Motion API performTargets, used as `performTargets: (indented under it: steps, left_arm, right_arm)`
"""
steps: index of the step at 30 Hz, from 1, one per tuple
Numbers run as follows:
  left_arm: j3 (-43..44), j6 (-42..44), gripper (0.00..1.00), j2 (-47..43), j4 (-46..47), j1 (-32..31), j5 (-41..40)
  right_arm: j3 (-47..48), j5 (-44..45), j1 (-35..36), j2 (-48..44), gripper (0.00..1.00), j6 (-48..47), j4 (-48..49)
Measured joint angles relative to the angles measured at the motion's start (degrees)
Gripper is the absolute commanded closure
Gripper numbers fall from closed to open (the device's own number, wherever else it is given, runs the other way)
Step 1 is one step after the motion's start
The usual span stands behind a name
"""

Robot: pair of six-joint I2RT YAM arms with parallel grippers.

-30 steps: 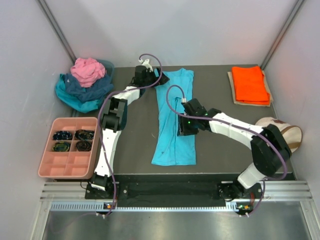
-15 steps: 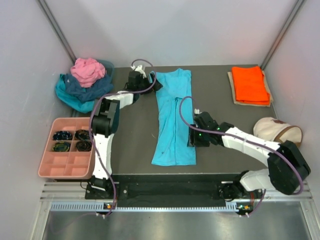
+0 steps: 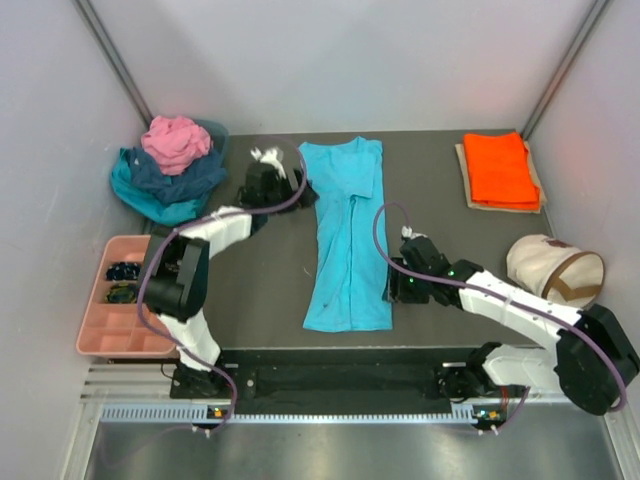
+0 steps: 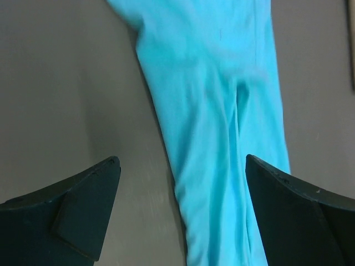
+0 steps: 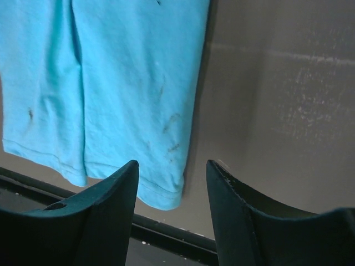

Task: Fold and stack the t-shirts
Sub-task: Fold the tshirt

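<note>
Showing from above: turquoise t-shirt (image 3: 345, 240) folded lengthwise mid-desk (image 3: 260, 290); orange t-shirt (image 3: 500, 170) folded far right; pink tray (image 3: 100, 335) holding dark coils (image 3: 120, 272) in far compartments. Left wrist: left fingers (image 4: 83, 205) spread, empty, over the turquoise shirt. Right wrist: right fingers (image 5: 100, 216) apart, empty, above its hem.

The long, bright turquoise cloth t-shirt (image 3: 345, 240) looked soft and matt, lightly creased, with small dark specks near its near hem. Under it the dark grey counter (image 3: 450, 220) was matt and faintly scuffed with pale streaks. The folded orange cloth t-shirt (image 3: 500, 168) at the far right lay smooth. The heap of pink, navy and teal cloth t-shirts (image 3: 168, 165) at the far left was crumpled. The pink compartment tray (image 3: 110, 332) looked like smooth plastic. The left end effector (image 4: 182, 160) and right end effector (image 5: 172, 163) had dark, matt fingers.
</note>
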Motion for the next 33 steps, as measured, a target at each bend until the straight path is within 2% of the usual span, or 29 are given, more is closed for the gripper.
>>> performTargets:
  steps: [6,10,18,27,33]
  left_arm:
    - [-17.90,-1.53,0.01,-12.59,-5.75,-8.48,-1.88]
    - [-28.28,-4.15,0.01,-23.04,-10.19,-11.98,-3.58]
    - [-36.70,-8.28,0.03,-38.58,-18.34,-16.70,-6.12]
    - [-40.89,-14.01,0.04,-40.13,-22.82,-26.14,-5.75]
    - [-40.96,-16.59,0.15,-38.47,-20.44,-29.22,-4.79]
  right_arm:
    - [-3.69,-0.24,0.00,-1.49,0.48,1.64,0.48]
    - [-4.85,-0.76,0.00,-2.29,0.47,2.71,1.31]
    - [-9.14,-4.09,0.04,-4.50,0.47,5.86,4.68]
    - [-10.91,-4.92,3.61,-4.81,0.48,9.01,7.43]
    - [-10.93,-4.79,5.35,-4.48,0.47,10.21,8.74]
